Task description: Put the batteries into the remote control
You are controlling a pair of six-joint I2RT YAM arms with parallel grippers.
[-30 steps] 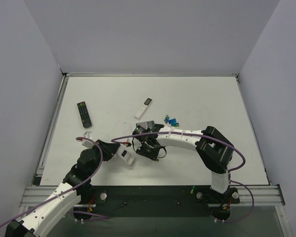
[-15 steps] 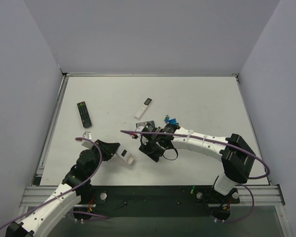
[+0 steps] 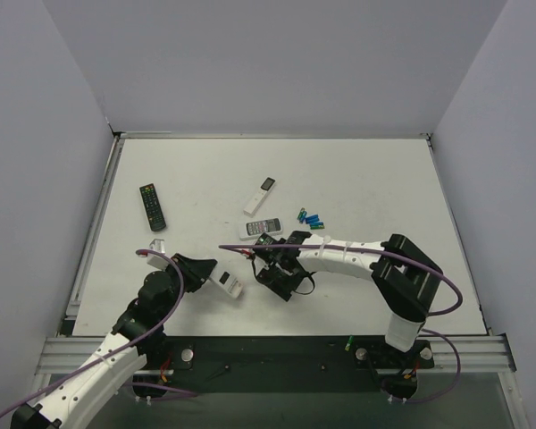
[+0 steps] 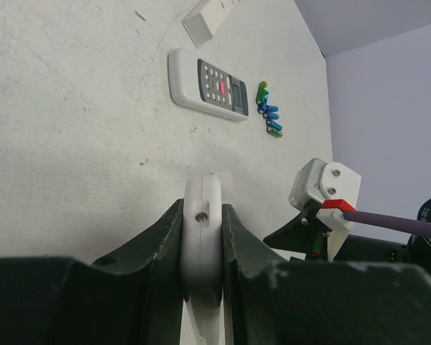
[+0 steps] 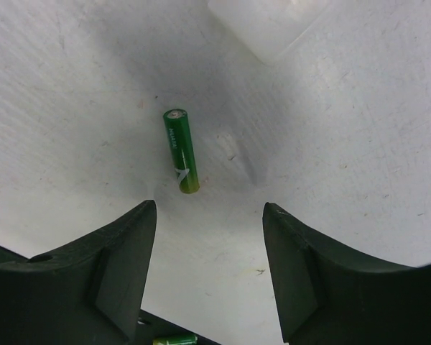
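Observation:
My left gripper is shut on the remote control, a short white slab held edge-on between the fingers in the left wrist view. My right gripper hangs just right of it, open with nothing between its fingers. A green battery lies loose on the table just ahead of those fingertips, and another green one peeks out at the bottom edge. Several green and blue batteries lie in a cluster farther back. The remote's battery bay is hidden.
A white remote with a dark grey button panel lies just behind the right gripper. A white remote with a screen lies beyond it, a long black remote at the left. A small white piece is part of the left arm.
The right jaws have spread wide and a green battery now lies free on the table in front of them. The right arm's elbow has swung. The left arm has kept still.

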